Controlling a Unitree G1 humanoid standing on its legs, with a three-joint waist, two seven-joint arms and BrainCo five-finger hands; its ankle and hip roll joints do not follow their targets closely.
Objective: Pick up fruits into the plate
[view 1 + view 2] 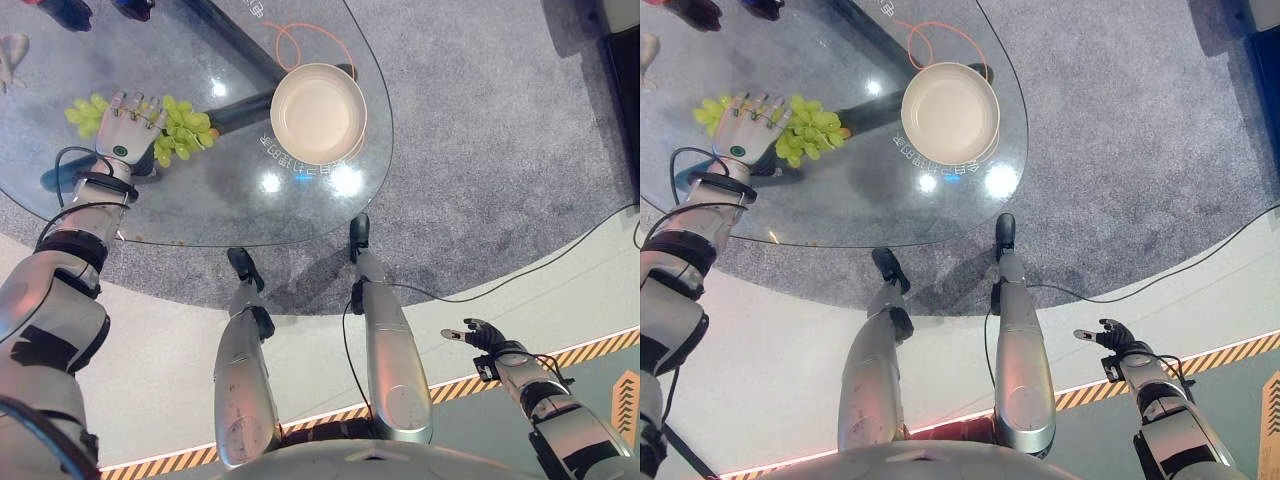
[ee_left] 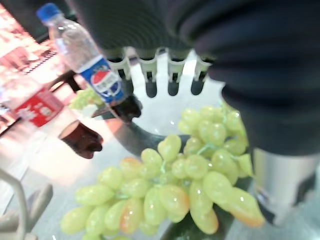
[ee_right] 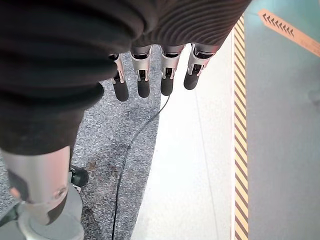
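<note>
Left hand (image 1: 122, 128) hovers over the green grapes (image 1: 185, 130) on the glass table (image 1: 200, 215), fingers straight and spread, poised to close on the bunch. The empty cream plate (image 1: 318, 113) waits just beside. Right hand (image 1: 480, 334) hangs low, fingers relaxed, idle.

Green grape bunch (image 1: 180, 132) on glass table (image 1: 200, 215), cream plate (image 1: 318, 113) empty

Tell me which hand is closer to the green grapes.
Left. The left hand hovers over the green grapes on the glass table; the right hand hangs low, off the table.
</note>
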